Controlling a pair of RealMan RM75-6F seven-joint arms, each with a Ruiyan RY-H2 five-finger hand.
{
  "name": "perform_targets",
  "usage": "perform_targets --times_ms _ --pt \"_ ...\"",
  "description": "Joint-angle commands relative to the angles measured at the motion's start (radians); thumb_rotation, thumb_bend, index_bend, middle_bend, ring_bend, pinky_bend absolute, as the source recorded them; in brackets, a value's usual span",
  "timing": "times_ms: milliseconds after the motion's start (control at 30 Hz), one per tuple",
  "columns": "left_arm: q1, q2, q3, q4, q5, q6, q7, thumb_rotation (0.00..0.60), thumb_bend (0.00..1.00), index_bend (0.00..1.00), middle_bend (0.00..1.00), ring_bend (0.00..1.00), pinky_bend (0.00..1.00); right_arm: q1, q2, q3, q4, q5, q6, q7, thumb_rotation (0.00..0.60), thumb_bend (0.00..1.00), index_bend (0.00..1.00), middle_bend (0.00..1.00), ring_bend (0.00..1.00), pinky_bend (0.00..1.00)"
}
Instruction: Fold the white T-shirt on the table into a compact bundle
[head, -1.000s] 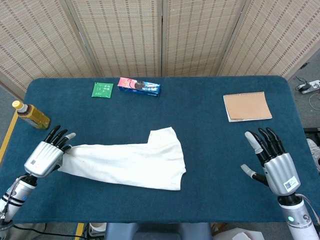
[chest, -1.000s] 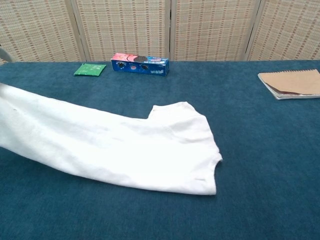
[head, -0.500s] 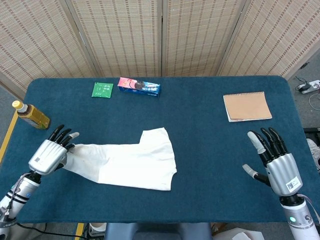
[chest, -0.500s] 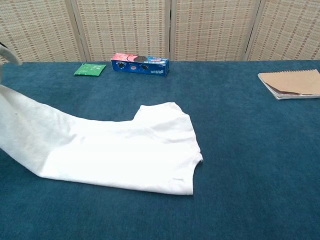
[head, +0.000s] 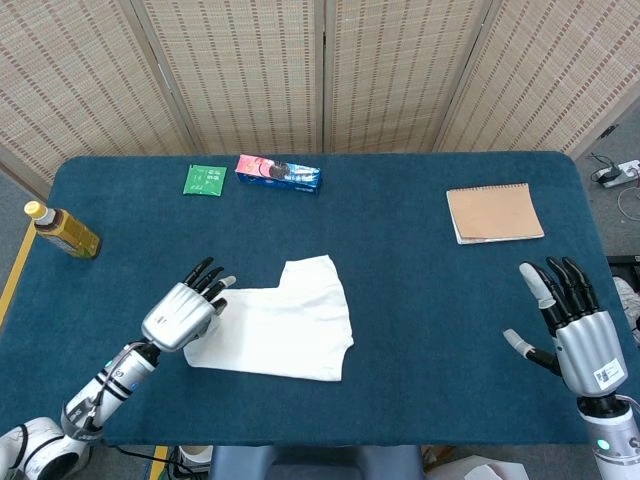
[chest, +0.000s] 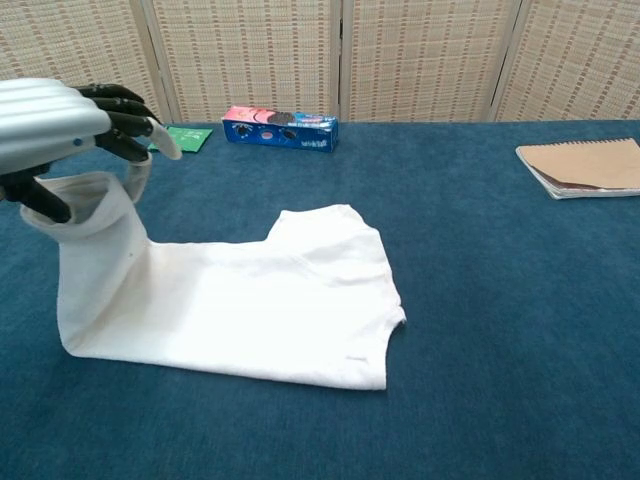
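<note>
The white T-shirt (head: 285, 325) (chest: 270, 300) lies on the blue table, partly folded, with its sleeve end toward the right. My left hand (head: 185, 312) (chest: 62, 128) grips the shirt's left end and holds it lifted above the table, so the cloth hangs from it in a loop. My right hand (head: 575, 325) hovers open at the table's near right corner, far from the shirt, and touches nothing. The chest view does not show it.
A tan notebook (head: 494, 212) (chest: 588, 166) lies at the right. At the back are a blue snack box (head: 278, 173) (chest: 280, 128) and a green packet (head: 205, 179) (chest: 180, 138). A bottle (head: 62, 230) lies at the far left edge.
My left hand has carried the shirt's left end to the right, over the rest of the cloth. My right hand has drifted slightly right and nearer.
</note>
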Motion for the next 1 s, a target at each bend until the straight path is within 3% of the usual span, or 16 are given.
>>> perform_targets --times_ms 33,233,567,1000 --pt "-0.047 -0.082 -0.039 -0.043 -0.088 -0.060 0.133 0.600 0.55 0.68 0.21 0.11 0.00 -0.003 0.000 0.001 0.005 0.003 0.005 0.005 0.600 0.11 0.05 0.15 0.05 0.06" --pt "-0.108 -0.187 -0.071 -0.072 -0.237 -0.104 0.333 0.600 0.55 0.68 0.21 0.11 0.00 -0.011 0.000 0.003 0.020 0.016 0.011 0.021 0.600 0.11 0.05 0.15 0.05 0.06" --pt "-0.211 -0.345 -0.102 -0.058 -0.456 -0.088 0.569 0.600 0.55 0.68 0.21 0.11 0.00 -0.014 0.000 0.007 0.041 0.028 0.013 0.042 0.600 0.11 0.05 0.15 0.05 0.06" --pt "-0.340 -0.495 -0.108 0.014 -0.680 -0.025 0.744 0.600 0.55 0.67 0.21 0.11 0.00 -0.025 0.010 0.008 0.048 0.044 0.017 0.065 0.600 0.11 0.05 0.15 0.05 0.06"
